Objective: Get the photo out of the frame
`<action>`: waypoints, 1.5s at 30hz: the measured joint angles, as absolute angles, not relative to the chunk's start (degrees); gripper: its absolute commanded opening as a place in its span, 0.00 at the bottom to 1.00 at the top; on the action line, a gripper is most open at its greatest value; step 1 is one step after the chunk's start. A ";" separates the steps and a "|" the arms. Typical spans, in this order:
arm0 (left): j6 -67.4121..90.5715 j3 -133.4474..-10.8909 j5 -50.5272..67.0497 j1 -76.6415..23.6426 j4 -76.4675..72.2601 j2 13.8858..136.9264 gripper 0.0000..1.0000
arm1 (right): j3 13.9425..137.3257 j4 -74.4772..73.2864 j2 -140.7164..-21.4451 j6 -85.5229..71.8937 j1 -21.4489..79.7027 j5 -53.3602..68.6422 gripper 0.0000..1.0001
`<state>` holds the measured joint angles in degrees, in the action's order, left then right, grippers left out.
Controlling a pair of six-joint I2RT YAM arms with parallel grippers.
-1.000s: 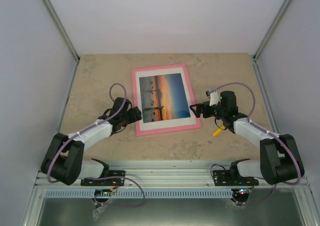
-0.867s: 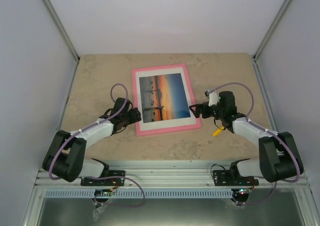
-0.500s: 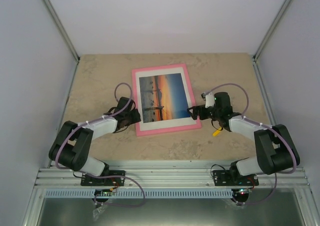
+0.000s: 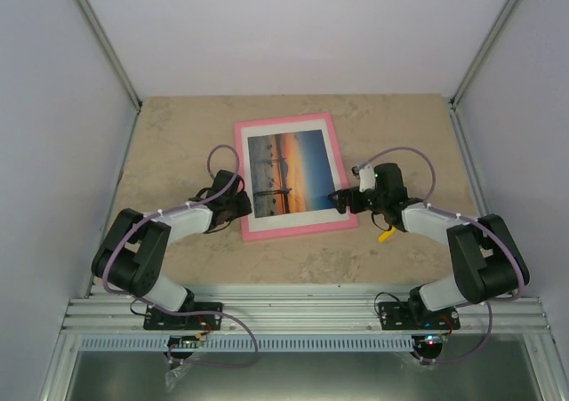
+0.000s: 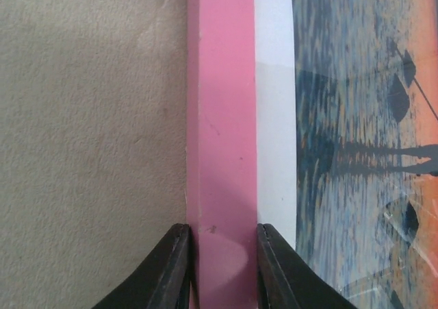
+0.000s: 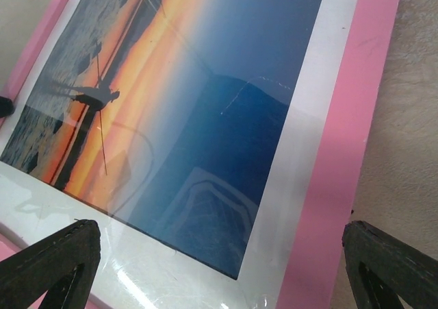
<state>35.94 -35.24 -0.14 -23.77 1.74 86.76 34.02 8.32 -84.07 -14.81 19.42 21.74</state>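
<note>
Now, the frame (image 4: 283, 120): flat mid-worktop (image 4: 169, 143), long axis near-to-far, the photo (image 4: 289, 172) inside it.
Left gripper (image 5: 222, 230): clenched across the frame's left rail, near end.
Right gripper (image 4: 342, 198): jaws spread wide, astride the near right corner, holding nothing.

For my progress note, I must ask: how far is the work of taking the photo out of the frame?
Done: nothing yet; the photo sits inside the pink frame, flat on the table. In hand: the left hand grips the frame's left rail between its fingers, and the right hand hangs open over the near right corner. Left: open the frame and take the photo out.
</note>
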 measured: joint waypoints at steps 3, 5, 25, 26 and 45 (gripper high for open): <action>36.01 -35.53 -0.60 -23.90 2.35 86.72 0.10 | 34.02 8.21 -83.99 -14.68 19.88 21.04 0.97; 36.01 -35.64 -0.80 -23.90 2.72 86.59 0.08 | 34.02 8.03 -83.64 -14.55 20.45 20.36 0.97; 34.54 -40.71 -5.89 -24.01 15.84 78.06 0.00 | 38.52 2.48 -76.77 0.14 51.05 3.81 0.96; 34.46 -40.97 -6.07 -24.01 16.21 77.71 0.00 | 38.52 2.11 -76.58 1.32 53.28 1.74 0.95; 34.54 -42.48 -4.56 -23.99 20.40 71.59 0.00 | 43.66 9.56 -91.85 25.08 72.18 -37.04 0.63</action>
